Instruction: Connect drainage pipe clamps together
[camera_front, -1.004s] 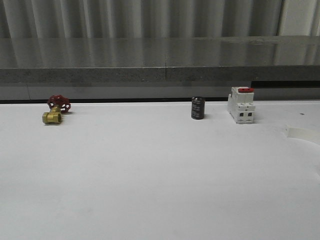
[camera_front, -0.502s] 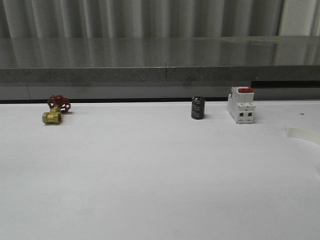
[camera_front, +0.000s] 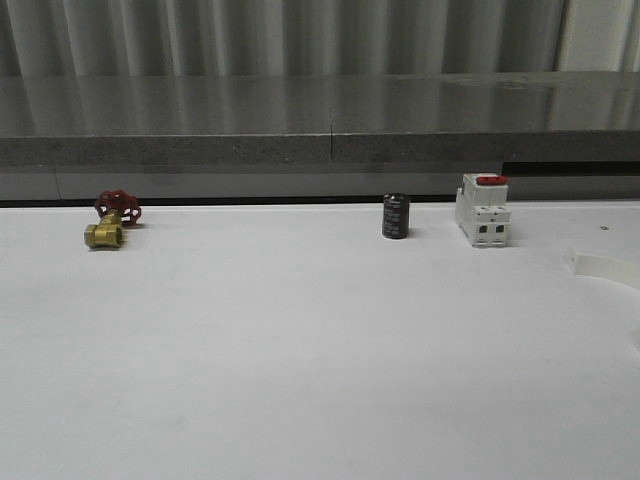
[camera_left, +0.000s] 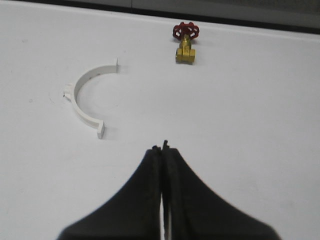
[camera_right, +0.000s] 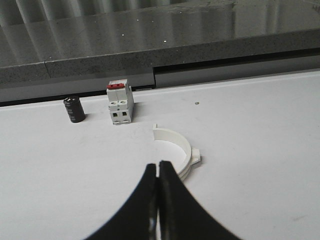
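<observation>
One white half-ring drainage pipe clamp (camera_left: 82, 98) lies flat on the white table in the left wrist view, apart from my left gripper (camera_left: 162, 148), which is shut on nothing. A second white clamp half (camera_right: 179, 145) lies just beyond my right gripper (camera_right: 158, 165) in the right wrist view, partly hidden behind the black fingers. That gripper is also shut and empty. In the front view a piece of this clamp (camera_front: 606, 268) shows at the right edge.
A brass valve with a red handwheel (camera_front: 110, 220) (camera_left: 185, 42) sits at the back left. A black cylinder (camera_front: 395, 216) (camera_right: 74, 110) and a white circuit breaker with a red switch (camera_front: 483, 210) (camera_right: 120, 102) stand at the back right. A grey ledge (camera_front: 320, 140) runs behind the table.
</observation>
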